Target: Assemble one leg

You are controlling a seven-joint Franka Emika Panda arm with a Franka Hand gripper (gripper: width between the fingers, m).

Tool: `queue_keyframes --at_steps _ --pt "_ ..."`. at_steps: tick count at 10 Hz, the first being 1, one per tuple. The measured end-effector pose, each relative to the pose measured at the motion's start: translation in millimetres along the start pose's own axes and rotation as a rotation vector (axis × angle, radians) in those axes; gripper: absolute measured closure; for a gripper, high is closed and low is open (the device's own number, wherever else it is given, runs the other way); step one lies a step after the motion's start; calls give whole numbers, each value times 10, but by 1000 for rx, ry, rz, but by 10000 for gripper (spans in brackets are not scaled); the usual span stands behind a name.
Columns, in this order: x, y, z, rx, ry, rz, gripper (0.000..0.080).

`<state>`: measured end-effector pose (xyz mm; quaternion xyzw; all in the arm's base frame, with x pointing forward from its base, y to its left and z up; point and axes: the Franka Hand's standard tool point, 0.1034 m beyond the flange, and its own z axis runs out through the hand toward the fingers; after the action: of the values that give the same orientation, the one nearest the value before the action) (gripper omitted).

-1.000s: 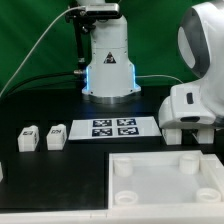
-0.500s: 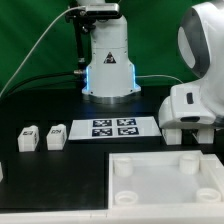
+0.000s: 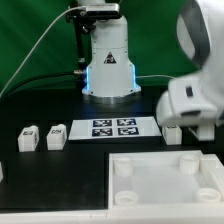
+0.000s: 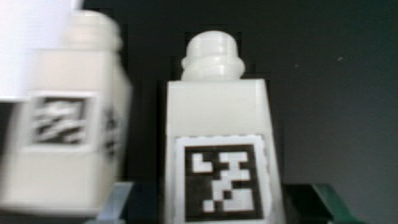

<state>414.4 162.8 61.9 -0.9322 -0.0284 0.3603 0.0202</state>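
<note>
In the wrist view a white leg (image 4: 222, 130) with a black-and-white tag stands upright between my gripper's (image 4: 228, 205) dark fingers (image 4: 128, 200). The jaws are closed on the leg. A second leg (image 4: 63, 115) stands close beside it, blurred. In the exterior view the white hand (image 3: 192, 103) hangs low at the right, over the table, and those legs show below it. Two more legs (image 3: 28, 138) (image 3: 56, 135) stand at the exterior view's left.
The marker board (image 3: 113, 127) lies mid-table in front of the arm's base (image 3: 108, 62). The large white panel with corner holes (image 3: 165, 182) fills the front right, just in front of the hand. The table is black.
The arm has shifted a little at the exterior view's right, the hand moving slightly. The two legs at the left, the marker board and the panel have not moved.
</note>
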Motion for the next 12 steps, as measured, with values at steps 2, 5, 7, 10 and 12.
queue_keyframes --at_steps 2,5,7,10,12 --pt "-58 145 -410 11 171 -15 509" --pt "-107 274 -1083 -1 465 -44 509" --pt "2 236 -1315 11 712 -52 509" --pt "51 183 -1072 8 994 -100 509" --pt "189 638 -1335 -65 1148 -164 508"
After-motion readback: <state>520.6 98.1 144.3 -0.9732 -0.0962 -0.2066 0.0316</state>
